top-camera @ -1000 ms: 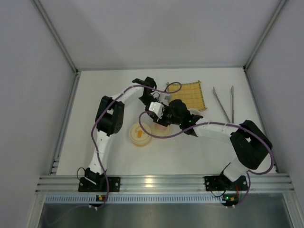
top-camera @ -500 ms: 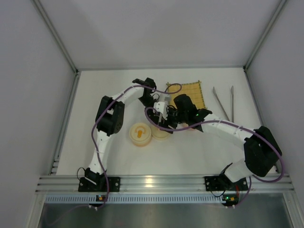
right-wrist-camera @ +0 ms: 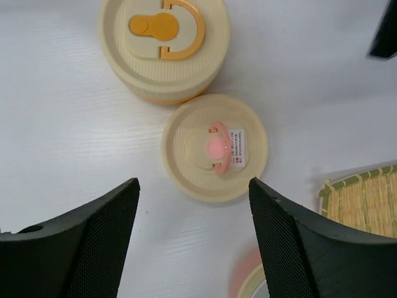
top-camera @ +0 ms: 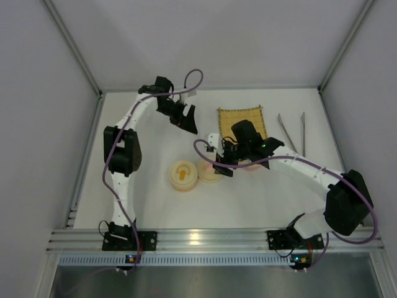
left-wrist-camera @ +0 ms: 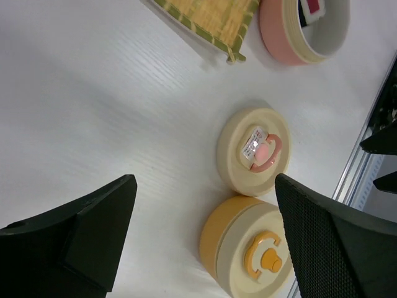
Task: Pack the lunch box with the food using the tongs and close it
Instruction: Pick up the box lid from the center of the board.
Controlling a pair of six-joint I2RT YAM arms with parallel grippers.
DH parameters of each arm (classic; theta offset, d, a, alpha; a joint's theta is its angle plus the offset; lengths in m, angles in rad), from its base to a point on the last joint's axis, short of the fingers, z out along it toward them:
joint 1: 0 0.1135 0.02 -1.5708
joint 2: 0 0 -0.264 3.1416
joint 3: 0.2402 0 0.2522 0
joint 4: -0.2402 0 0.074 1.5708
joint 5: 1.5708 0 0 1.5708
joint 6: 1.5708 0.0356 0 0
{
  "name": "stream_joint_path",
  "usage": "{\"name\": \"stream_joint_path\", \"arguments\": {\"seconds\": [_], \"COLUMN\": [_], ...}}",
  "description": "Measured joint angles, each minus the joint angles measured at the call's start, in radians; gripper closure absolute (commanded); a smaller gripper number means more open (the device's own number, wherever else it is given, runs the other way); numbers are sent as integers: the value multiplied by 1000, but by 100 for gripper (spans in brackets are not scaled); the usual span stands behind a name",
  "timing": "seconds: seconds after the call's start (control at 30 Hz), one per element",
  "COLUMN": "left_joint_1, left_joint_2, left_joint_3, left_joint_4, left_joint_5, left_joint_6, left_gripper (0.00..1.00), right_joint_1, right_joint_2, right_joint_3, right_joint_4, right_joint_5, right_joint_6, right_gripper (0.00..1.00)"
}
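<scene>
The pink lunch box (left-wrist-camera: 282, 46) stands open next to the mat, and a black and white piece of food with a red top (left-wrist-camera: 313, 9) lies inside it. In the top view my right arm hides most of the box. Its cream lid with a pink handle (right-wrist-camera: 214, 148) lies flat on the table beside a closed orange container (right-wrist-camera: 164, 43). My right gripper (right-wrist-camera: 192, 184) hovers open just above the lid, holding nothing. My left gripper (top-camera: 186, 121) hangs wide open and empty, high just left of the middle. The silvery tongs (top-camera: 291, 133) lie untouched at the far right.
A yellow woven mat (top-camera: 242, 123) lies at the back behind the box, left of the tongs. The orange container (top-camera: 183, 176) and the cream lid (top-camera: 211, 174) sit side by side mid-table. Grey walls close in the left, right and far sides.
My left gripper opened, let go and swung up and back. My right gripper opened wider and shifted right; the cream lid now rests on the table.
</scene>
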Motion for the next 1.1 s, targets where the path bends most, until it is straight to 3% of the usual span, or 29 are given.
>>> {"name": "stream_joint_path", "arguments": {"seconds": [0.17, 0.3, 0.57, 1.1], "left_joint_1": [106, 113, 172, 265], "left_joint_2": [-128, -245, -340, -390], "left_joint_3": [-26, -155, -350, -440], "left_joint_4": [37, 51, 53, 143], "left_joint_5": [31, 68, 153, 253], "left_joint_6": [-59, -77, -102, -203], "left_gripper": [2, 2, 2, 2], "right_joint_1": [-4, -14, -20, 17], "right_joint_2": [50, 184, 466, 540], "right_joint_3": [104, 246, 468, 518], "right_joint_4": [-135, -198, -303, -393], "right_joint_5": [-14, -18, 19, 124], "right_joint_6": [-80, -113, -116, -140], "right_gripper": [23, 20, 25, 34]}}
